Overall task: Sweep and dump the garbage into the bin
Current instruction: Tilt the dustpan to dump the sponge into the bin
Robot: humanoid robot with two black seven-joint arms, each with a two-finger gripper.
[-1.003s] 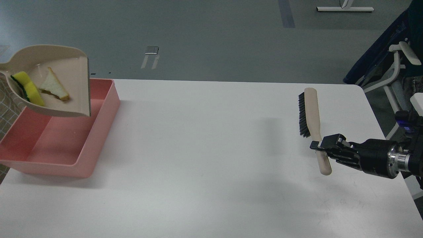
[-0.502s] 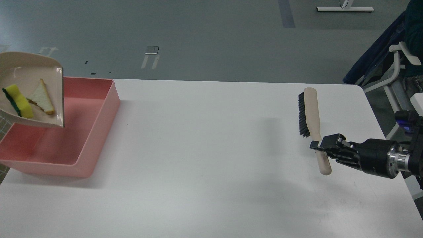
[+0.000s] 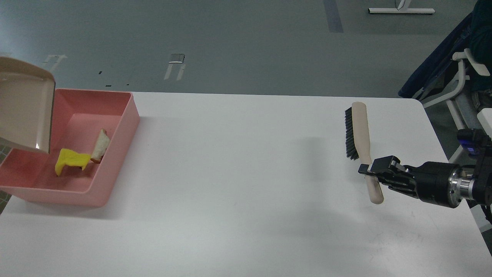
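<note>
The pink bin [image 3: 115,154] stands at the table's left edge. The garbage is inside it: the yellow chunk [image 3: 69,159] and the bread-like slice [image 3: 100,145], both blurred by motion. The beige dustpan [image 3: 25,107] hangs tipped steeply over the bin's left side, seemingly empty. My left gripper is out of view past the left edge. My right gripper [image 3: 369,172] is shut on the handle of the beige brush [image 3: 361,134], held at the right of the table, bristles facing left.
The white table [image 3: 246,184] ends at the back near the bin's far wall and at the right near my right arm. A chair frame [image 3: 461,77] stands beyond the table's right corner.
The dustpan moved left and tipped up steeply. The yellow chunk and the slice slid out of it into the bin. The brush shifted slightly left.
</note>
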